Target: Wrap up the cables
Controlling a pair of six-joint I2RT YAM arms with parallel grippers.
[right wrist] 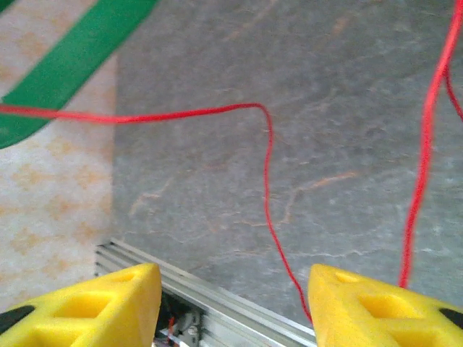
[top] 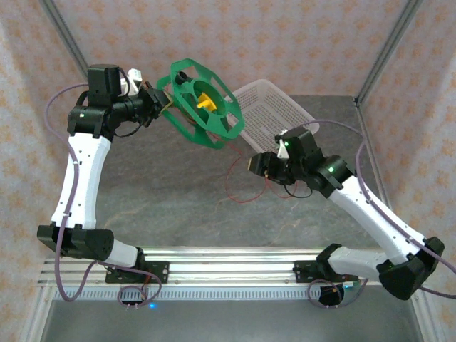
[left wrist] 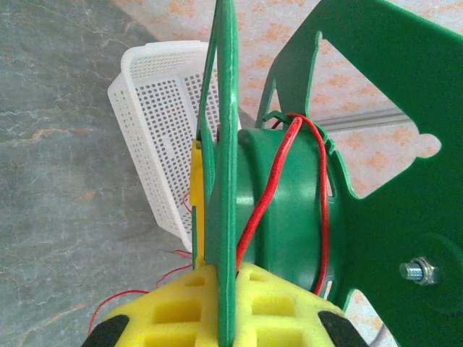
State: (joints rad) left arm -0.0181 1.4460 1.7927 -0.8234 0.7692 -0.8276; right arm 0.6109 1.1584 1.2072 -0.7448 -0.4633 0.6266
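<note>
Left wrist: cable (left wrist: pixel 271 188) on green spool (left wrist: pixel 289 217).

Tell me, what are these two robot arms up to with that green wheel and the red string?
They are winding thin red wire onto a green spool. The left gripper is clamped on the spool's rim, holding it above the table, with a little wire already around its core. The right gripper hangs open over the table, loose wire running between its fingers. A white basket lies behind.
</note>
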